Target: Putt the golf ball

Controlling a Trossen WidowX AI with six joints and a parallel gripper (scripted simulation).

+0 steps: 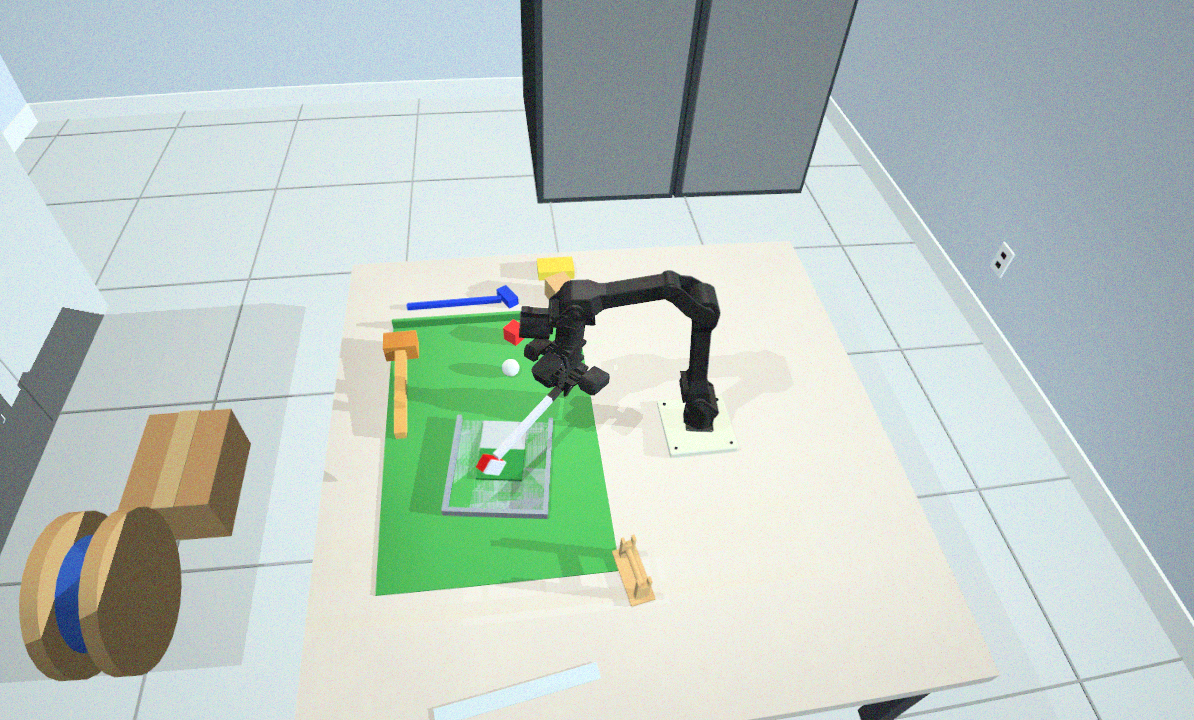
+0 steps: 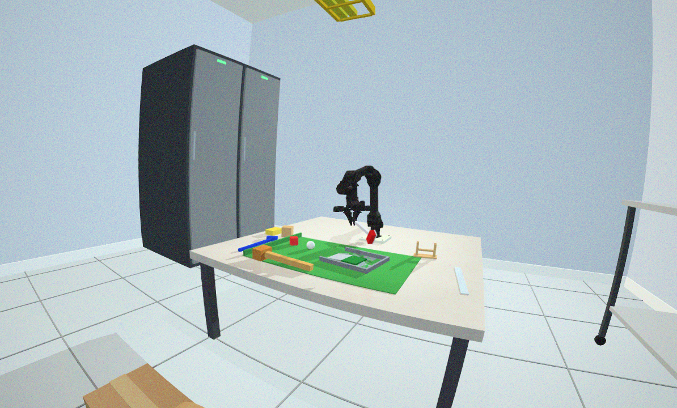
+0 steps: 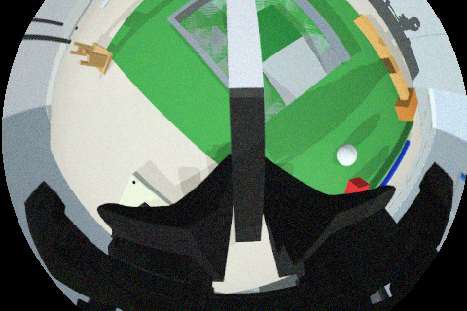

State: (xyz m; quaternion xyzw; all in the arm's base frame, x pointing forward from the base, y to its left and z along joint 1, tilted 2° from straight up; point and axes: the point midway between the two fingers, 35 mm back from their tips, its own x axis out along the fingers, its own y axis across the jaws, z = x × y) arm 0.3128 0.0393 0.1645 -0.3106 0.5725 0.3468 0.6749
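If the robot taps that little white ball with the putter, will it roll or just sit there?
The golf ball is round and lies free on the flat green mat, so a tap should probably send it rolling easily. It looks small, likely light, so a hard hit from the red putter may overshoot.

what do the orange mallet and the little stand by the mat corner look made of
Orange mallet: probably wood, matte tan-orange with flat faces and no shine. Small stand: likely pale unfinished wood, thin light-brown slats. Neither shows visible grain, so painted plastic stays possible.
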